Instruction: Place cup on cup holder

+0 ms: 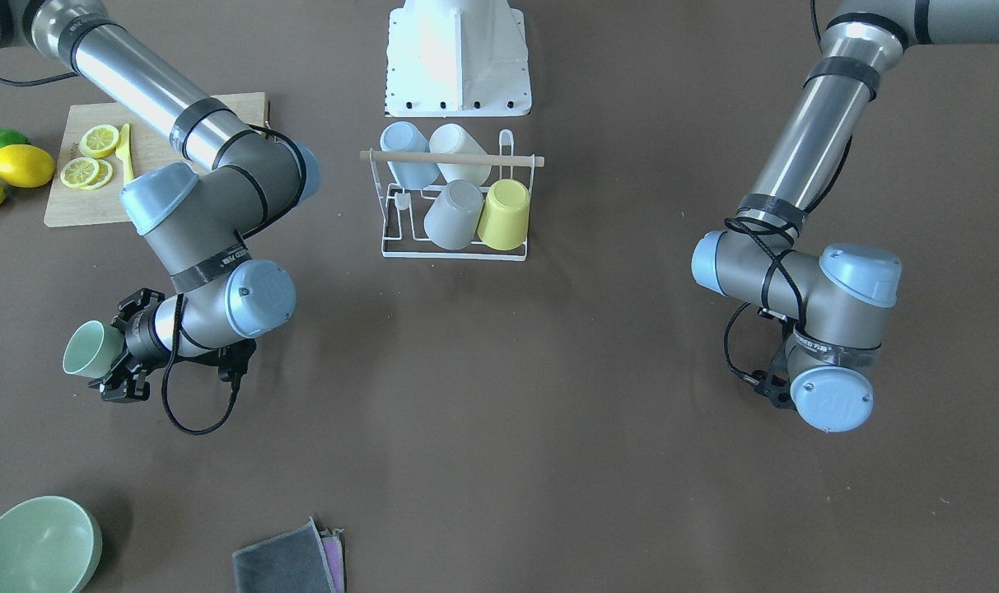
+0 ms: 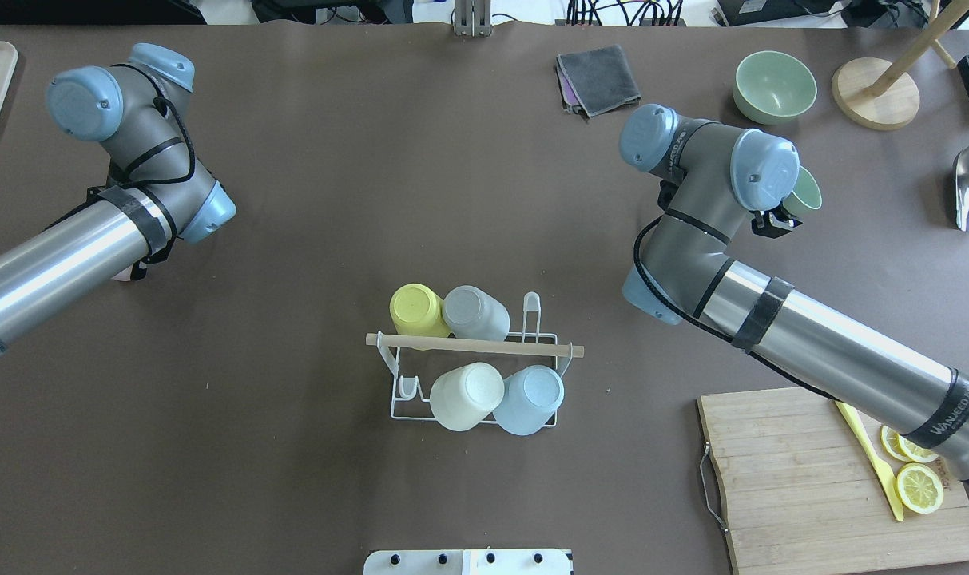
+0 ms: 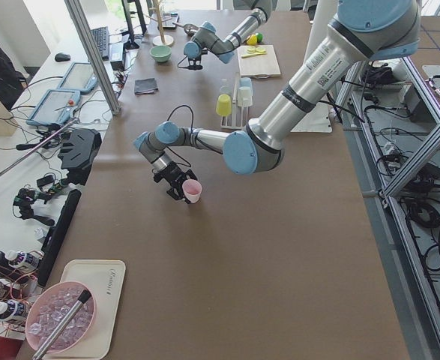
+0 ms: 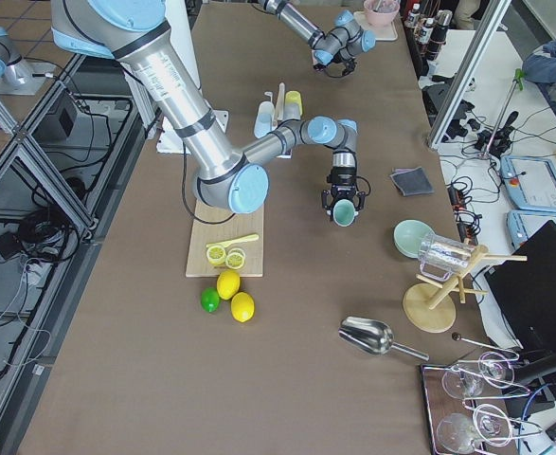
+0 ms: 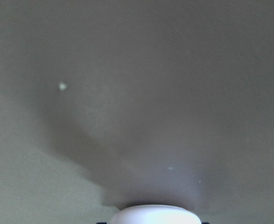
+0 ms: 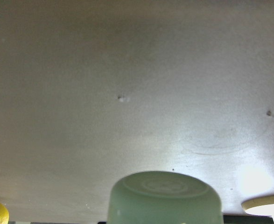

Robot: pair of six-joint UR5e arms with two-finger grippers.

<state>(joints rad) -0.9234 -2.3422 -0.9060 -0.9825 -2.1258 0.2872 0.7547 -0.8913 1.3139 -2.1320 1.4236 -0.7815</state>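
Legible and part-legible markings:

1. Black strap (image 2: 943, 411) round the silver tube of the right arm (image 2: 835, 351): white capitals, WANJEED; a smaller line beneath cannot be read
2. Round blue end cap (image 1: 834, 402) on the wrist joint of the left arm (image 1: 820, 140): raised mark, apparently UR
3. Second black strap (image 1: 217, 265) round the right arm's grey wrist: white print, not legible
4. Cream rectangular tray (image 3: 106, 298): one cursive word near its top edge, initial possibly G, remainder uncertain
5. Light wooden cutting board (image 1: 149, 206): small dark stamp near one edge, too small to read
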